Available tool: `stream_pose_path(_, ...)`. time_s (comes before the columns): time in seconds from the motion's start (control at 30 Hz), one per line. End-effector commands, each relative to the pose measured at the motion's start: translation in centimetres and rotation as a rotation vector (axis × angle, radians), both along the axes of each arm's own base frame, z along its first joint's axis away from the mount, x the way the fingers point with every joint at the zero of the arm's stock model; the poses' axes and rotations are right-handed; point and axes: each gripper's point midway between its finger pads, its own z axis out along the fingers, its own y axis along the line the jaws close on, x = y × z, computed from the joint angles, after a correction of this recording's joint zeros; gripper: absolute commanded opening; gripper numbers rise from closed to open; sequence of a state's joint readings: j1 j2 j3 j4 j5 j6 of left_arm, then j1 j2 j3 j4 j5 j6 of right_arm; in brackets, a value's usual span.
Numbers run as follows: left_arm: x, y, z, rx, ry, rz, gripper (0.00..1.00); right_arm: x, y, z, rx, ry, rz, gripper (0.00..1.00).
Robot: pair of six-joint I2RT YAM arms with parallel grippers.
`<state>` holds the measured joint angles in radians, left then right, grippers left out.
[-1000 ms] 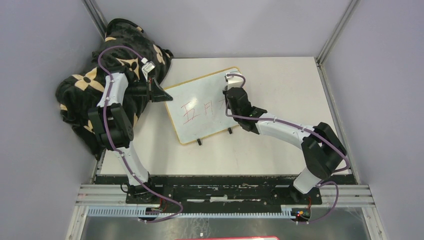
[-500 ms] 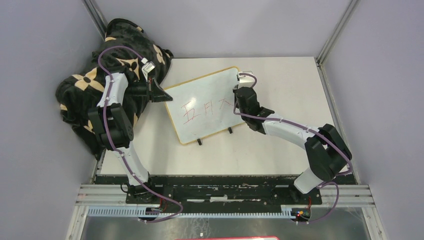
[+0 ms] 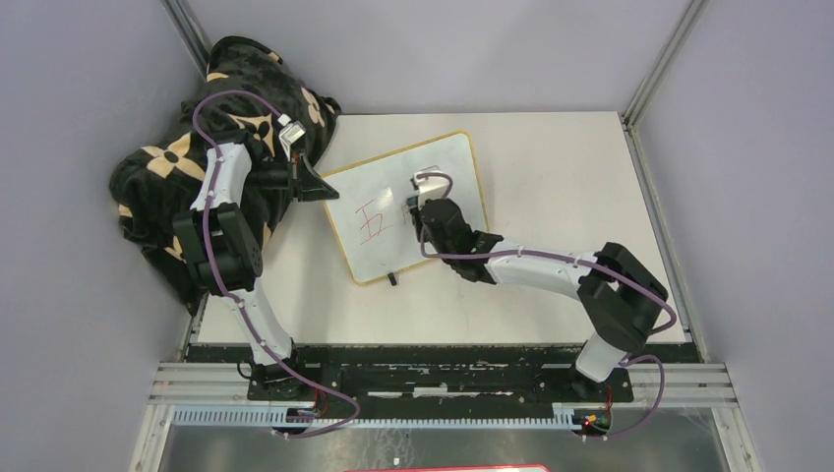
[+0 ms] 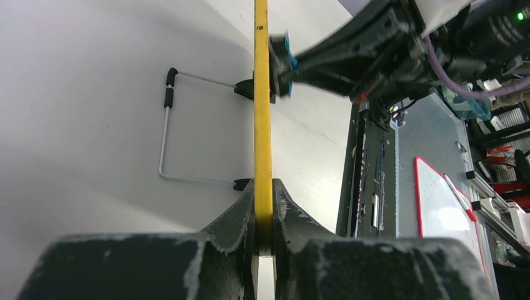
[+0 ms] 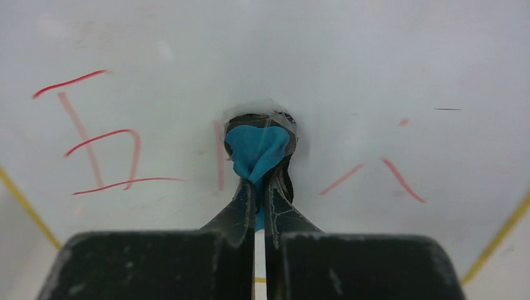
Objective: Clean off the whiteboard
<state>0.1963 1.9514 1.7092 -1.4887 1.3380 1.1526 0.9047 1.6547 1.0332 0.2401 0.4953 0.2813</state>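
Right gripper [image 5: 257, 190], pinching a blue pad [image 5: 256, 147], has slid left across the whiteboard [image 3: 388, 182]; left gripper [image 4: 263, 209] clamps its edge.

whiteboard [image 3: 379, 182] | yellow frame | propped tilted on feet | red characters partly erased

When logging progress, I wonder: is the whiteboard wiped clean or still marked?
Still marked: red strokes remain on the whiteboard either side of the blue cloth.

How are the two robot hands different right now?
The left gripper clamps the yellow edge of the whiteboard; the right gripper pinches a blue wad against its white face. The left one is beside the blanket; the right one is over the red writing. Both are shut on something.
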Motion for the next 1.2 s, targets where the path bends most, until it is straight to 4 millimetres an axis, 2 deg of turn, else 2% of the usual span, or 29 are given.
stream_pose_path(0.0,0.5,0.1,-0.5,0.043,-0.096,-0.026,0.03,-1.4,5.6,2.5,0.071,-0.051,0.138,0.01)
stream_pose_path(0.13,0.3,0.2,-0.6,0.047,-0.096,-0.028,0.03,-0.9,5.7,2.7,0.038,-0.067,0.123,0.01)
stream_pose_path(0.2,0.3,0.2,-0.7,0.051,-0.095,-0.03,0.03,-0.4,4.5,2.9,-0.001,-0.087,0.068,0.01)
stream_pose_path(0.37,0.4,0.2,-0.7,0.053,-0.094,-0.029,0.03,1.1,-0.4,3.2,-0.061,-0.11,-0.061,0.01)
stream_pose_path(0.6,0.5,0.3,-0.4,0.056,-0.103,-0.027,0.03,3.8,-8.6,2.1,-0.079,-0.085,-0.227,0.01)
stream_pose_path(0.7,0.5,0.2,-0.4,0.055,-0.103,-0.027,0.03,4.2,-9.9,1.6,-0.079,-0.075,-0.253,0.01)
stream_pose_path(0.93,0.5,0.2,-0.5,0.051,-0.096,-0.027,0.03,3.4,-5.4,1.1,-0.011,-0.045,-0.112,0.01)
stream_pose_path(1.17,0.4,0.2,-0.4,0.046,-0.092,-0.026,0.03,0.7,2.8,3.1,0.013,-0.072,0.057,0.01)
